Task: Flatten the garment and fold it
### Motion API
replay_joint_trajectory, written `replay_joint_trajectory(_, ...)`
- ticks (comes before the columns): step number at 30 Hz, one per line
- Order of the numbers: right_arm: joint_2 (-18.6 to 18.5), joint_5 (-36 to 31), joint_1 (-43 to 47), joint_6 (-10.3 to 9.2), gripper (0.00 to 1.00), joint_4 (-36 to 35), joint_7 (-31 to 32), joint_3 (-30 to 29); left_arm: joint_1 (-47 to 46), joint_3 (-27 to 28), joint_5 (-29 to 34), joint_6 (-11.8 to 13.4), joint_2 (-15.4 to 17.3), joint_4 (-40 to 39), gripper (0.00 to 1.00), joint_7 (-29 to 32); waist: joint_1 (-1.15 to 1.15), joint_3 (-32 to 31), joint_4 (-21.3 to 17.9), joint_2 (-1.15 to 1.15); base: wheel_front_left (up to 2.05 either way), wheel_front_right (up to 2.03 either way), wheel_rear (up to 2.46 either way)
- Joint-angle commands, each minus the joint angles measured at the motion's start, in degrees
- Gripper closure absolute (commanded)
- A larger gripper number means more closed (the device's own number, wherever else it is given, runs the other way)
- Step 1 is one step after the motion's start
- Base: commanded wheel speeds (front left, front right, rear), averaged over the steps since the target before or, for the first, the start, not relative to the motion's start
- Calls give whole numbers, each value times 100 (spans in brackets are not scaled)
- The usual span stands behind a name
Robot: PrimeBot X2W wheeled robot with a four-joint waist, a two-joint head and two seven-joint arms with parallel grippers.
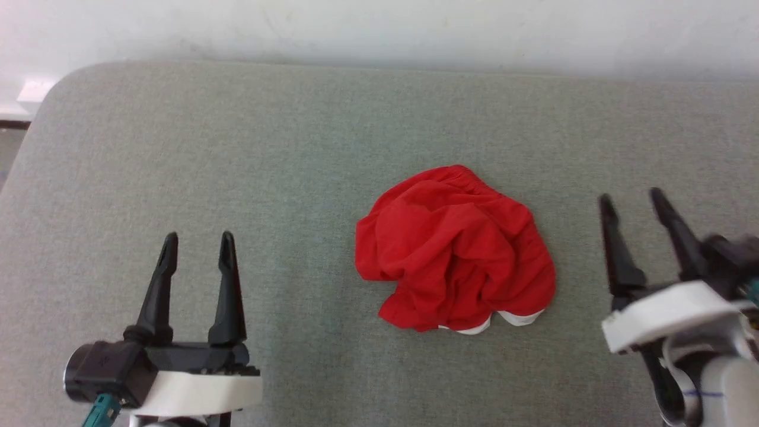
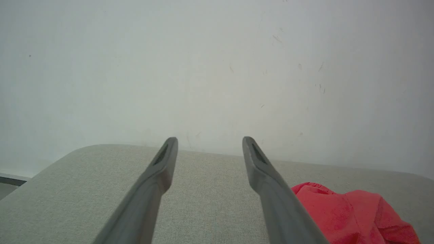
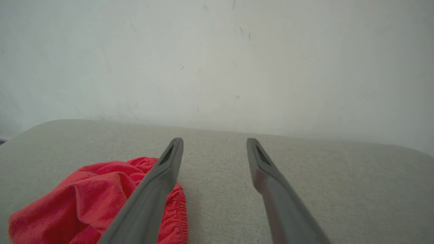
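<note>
My left fingers (image 1: 225,279) stand spread apart at 7 o'clock in the head view, tips pointing to 12, with bare bench (image 1: 237,148) showing between them. My right fingers (image 1: 616,249) at 4 o'clock are spread as well and lean a little toward 11; they grip nothing either. The pale cuff (image 1: 664,317) behind them runs off the picture's right and bottom edges, so I cannot follow that arm further.

The shorts (image 1: 456,249) lie in a crumpled red heap just right of the middle of the bench. They are at about 2 o'clock from my left fingers and 9 o'clock from my right ones, and touch neither. The gathered waistband (image 1: 468,178) curves along the heap's 12 o'clock edge. Two small curves of white trim (image 1: 522,318) peep out at its 6 o'clock edge, and the rest of the trim is tucked under folds. I cannot tell the leg openings apart in the bunched cloth.

From my left wrist, the heap sits at 4 o'clock. One finger covers its near side and the bottom edge of the picture cuts it off. From my right wrist it sits at 8 o'clock, again crossed by a finger and cut off below, with the puckered waistband just beside that finger.

A white wall (image 1: 415,29) rises past the bench at 12 o'clock. The bench's rounded corner shows at 10 o'clock, with a dim strip of floor (image 1: 9,148) beyond it.
</note>
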Motion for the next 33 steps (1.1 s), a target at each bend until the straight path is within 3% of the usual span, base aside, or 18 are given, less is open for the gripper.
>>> replay_joint_trajectory(1, 4, -77, -283, -10, 0, 130, 587, 195, -158, 124, 109, -237, -183, 82, 0, -27, 0, 162, 153, 0, 0, 0, 0)
replay_joint_trajectory(4, -55, -135, -496, -10, 0, 273, 1138, 309, -218, 218, 154, -425, -336, 150, 0, -27, 0, 243, 216, 0, 0, 0, 0)
replay_joint_trajectory(10, -659, -73, -940, -10, 0, 945, 2593, 732, -350, 375, 273, -864, -652, 366, 0, -27, 0, 418, 448, 0, 0, 0, 0)
replay_joint_trajectory(17, -1144, 175, -1260, -10, 1, 1577, 3043, 1414, -437, 451, 328, -1075, -772, 529, 0, -27, 0, 446, 668, 0, 0, 0, 0)
replay_joint_trajectory(18, -1155, 190, -1294, -10, 65, 1670, 3056, 1449, -441, 458, 332, -1091, -778, 547, 0, -27, 0, 436, 686, 0, 0, 0, 0)
replay_joint_trajectory(19, -1176, 185, -1327, -10, 100, 1755, 3056, 1498, -444, 460, 336, -1104, -783, 566, 0, -27, 0, 424, 701, 0, 0, 0, 0)
replay_joint_trajectory(25, -1126, 152, -1601, -10, 100, 1918, 2553, 1343, -408, 478, 289, -1092, -792, 620, 0, -27, 0, 291, 612, 0, 0, 0, 0)
replay_joint_trajectory(33, -1074, -267, -1194, -10, 100, 1537, 2107, -119, -307, 423, 331, -1081, -794, 642, 0, -27, 0, 60, 230, 0, 0, 0, 0)
